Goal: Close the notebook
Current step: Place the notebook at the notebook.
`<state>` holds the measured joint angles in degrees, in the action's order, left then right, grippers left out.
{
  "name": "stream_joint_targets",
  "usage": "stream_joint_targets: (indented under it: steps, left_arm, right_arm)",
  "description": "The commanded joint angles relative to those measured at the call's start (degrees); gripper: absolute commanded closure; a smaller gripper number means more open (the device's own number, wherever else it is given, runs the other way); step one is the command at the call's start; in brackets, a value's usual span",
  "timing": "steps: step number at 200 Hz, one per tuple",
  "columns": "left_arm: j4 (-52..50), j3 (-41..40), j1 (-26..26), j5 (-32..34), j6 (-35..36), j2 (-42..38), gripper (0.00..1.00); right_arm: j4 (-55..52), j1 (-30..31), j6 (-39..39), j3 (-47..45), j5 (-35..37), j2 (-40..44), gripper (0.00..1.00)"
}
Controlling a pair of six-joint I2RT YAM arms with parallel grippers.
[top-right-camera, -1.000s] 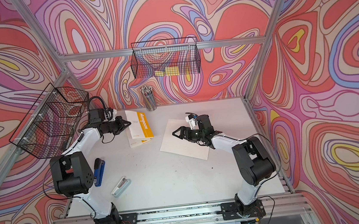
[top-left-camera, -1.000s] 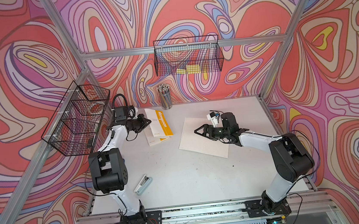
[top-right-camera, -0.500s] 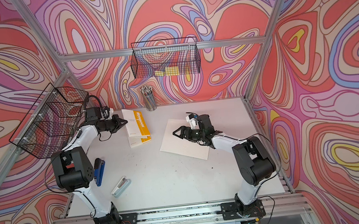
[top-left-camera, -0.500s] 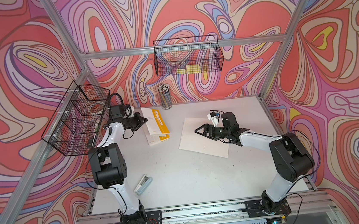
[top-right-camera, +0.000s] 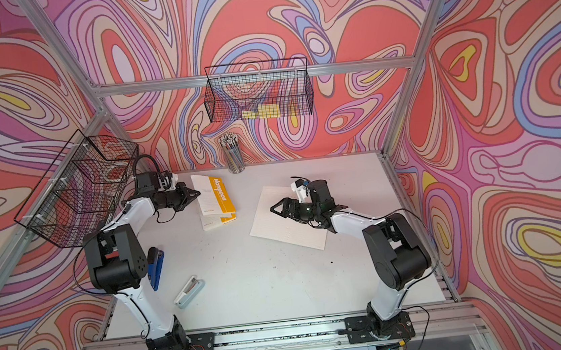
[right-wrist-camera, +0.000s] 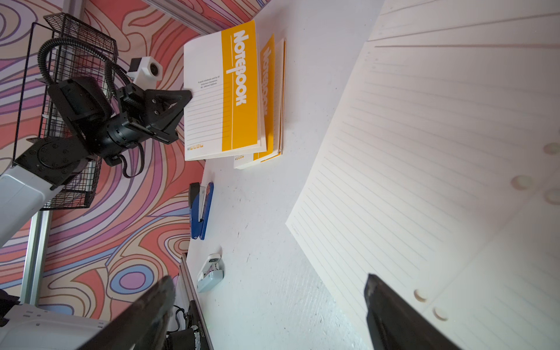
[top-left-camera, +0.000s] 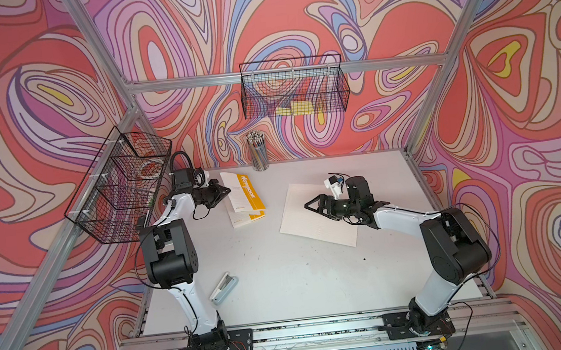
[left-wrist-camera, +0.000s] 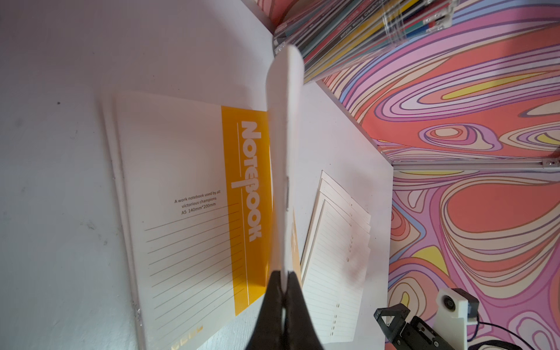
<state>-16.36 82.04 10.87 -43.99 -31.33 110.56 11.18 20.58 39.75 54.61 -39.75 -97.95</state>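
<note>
The white and yellow notebook (top-left-camera: 244,197) lies at the back left of the table (top-left-camera: 281,270). My left gripper (top-left-camera: 226,190) is shut on the edge of its cover, which is lifted off the rest. In the left wrist view the held cover (left-wrist-camera: 285,166) shows edge-on between the pads (left-wrist-camera: 277,291), beside a printed "Notebook" face (left-wrist-camera: 188,197). The right wrist view shows the raised cover (right-wrist-camera: 239,91) with a second yellow band (right-wrist-camera: 268,91) under it. My right gripper (top-left-camera: 310,206) hovers open and empty over loose lined sheets (top-left-camera: 318,214).
A pencil cup (top-left-camera: 258,153) stands at the back wall behind the notebook. Wire baskets hang on the back wall (top-left-camera: 293,90) and the left wall (top-left-camera: 122,187). A white stapler (top-left-camera: 223,288) and a blue stapler (top-right-camera: 156,268) lie near the left arm's base.
My left arm has drawn back slightly toward the left wall with the cover still pinched, and the cover stands a little lower. The right arm has not moved.
</note>
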Motion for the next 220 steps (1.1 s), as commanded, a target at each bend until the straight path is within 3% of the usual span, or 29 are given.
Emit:
stream_joint_targets:
  steps: [1, 220]
  left_arm:
    - [4.18, -1.85, 0.24, -1.80, -2.34, -0.69, 1.00]
    - [-0.19, -0.97, 0.01, 7.39, 4.81, 5.36, 1.00]
  right_arm:
    - [1.30, -0.19, -0.02, -0.16, 0.37, -0.75, 0.02]
    - [1.30, -0.22, 0.17, -0.64, 0.71, -0.84, 0.02]
